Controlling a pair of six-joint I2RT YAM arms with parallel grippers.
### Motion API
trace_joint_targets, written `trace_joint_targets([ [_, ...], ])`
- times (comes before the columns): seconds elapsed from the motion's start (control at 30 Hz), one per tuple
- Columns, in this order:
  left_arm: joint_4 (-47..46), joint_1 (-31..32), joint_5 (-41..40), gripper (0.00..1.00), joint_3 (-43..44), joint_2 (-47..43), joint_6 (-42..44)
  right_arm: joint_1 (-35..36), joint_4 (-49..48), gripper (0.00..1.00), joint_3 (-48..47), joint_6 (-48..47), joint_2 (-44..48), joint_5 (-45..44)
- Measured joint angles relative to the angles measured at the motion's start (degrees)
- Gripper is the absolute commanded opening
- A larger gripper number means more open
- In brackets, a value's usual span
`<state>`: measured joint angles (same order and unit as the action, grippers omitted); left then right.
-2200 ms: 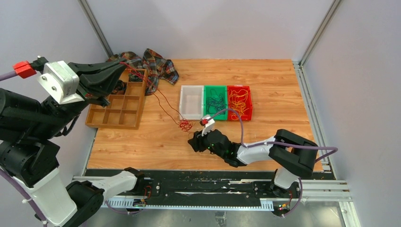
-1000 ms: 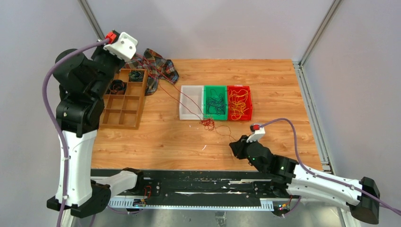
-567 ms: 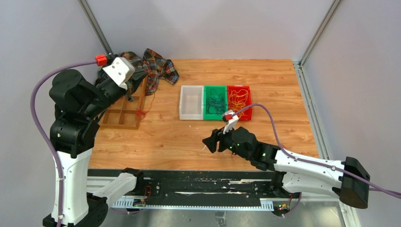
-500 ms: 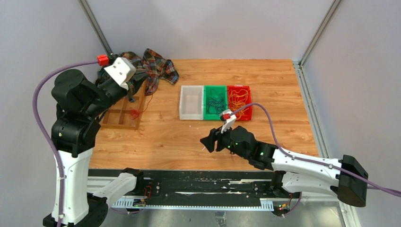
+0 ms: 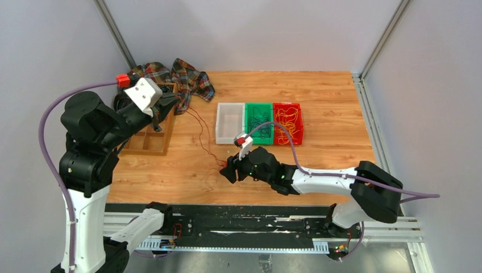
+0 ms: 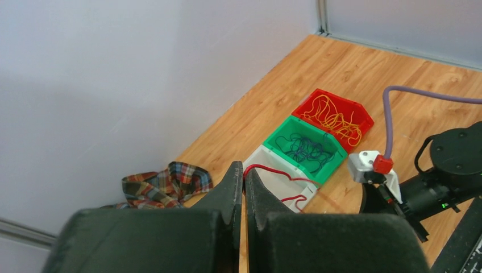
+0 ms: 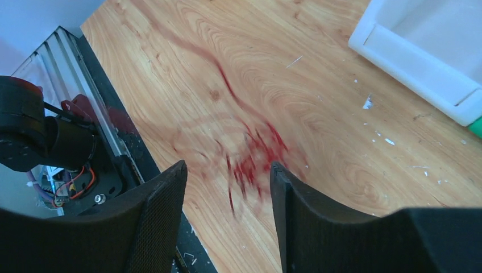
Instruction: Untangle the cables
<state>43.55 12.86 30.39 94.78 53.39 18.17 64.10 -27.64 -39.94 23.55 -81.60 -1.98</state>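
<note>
The left gripper (image 6: 243, 185), raised over the wooden compartment tray (image 5: 149, 138), is pinched tight on one end of a red cable (image 6: 258, 165). The cable slopes down across the table (image 5: 329, 102) to a blurred red tangle lying between the wide-spread fingers of the right gripper (image 7: 227, 170), near the white bin (image 5: 229, 122). Dark cables (image 5: 260, 121) fill the green bin (image 5: 261, 141). Yellow-orange cables (image 5: 287, 120) fill the red bin (image 5: 288, 142).

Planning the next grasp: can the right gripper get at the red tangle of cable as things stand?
Probably yes. The right gripper is open right by the red tangle, with nothing between them. The left gripper holds the red cable at its other end.
</note>
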Motion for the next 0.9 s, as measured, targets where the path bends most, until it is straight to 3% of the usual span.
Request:
trace_joint_targets([
  [0.1, 0.09, 0.00, 0.59, 0.00, 0.00, -0.85, -0.15, 0.00, -2.32, 0.49, -0.20, -0.63, -2.91, 0.76],
  [0.33, 0.39, 0.00, 3.08, 0.01, -0.02, -0.68, -0.90, -0.02, -4.44, 0.04, -1.03, -2.47, -7.80, -1.40],
  [0.4, 0.39, 0.00, 3.63, 0.01, -0.09, -0.61, -0.90, -0.24, -4.74, 0.01, -1.07, -2.51, -8.87, -2.14],
  [0.7, 1.40, 0.00, 3.10, 0.00, -2.80, -0.81, 0.96, -1.22, -4.96, 0.02, -1.07, -2.12, -10.19, -4.28],
  [0.83, 1.64, 0.00, 0.52, 0.00, -7.48, -1.70, 2.93, -1.22, -5.14, 0.31, -1.07, -1.81, -10.21, -4.50],
  [0.9, 2.36, 0.00, -0.59, 0.00, -10.23, -2.16, 4.15, -1.22, -5.53, 0.40, -1.07, -1.57, -10.60, -3.93],
])
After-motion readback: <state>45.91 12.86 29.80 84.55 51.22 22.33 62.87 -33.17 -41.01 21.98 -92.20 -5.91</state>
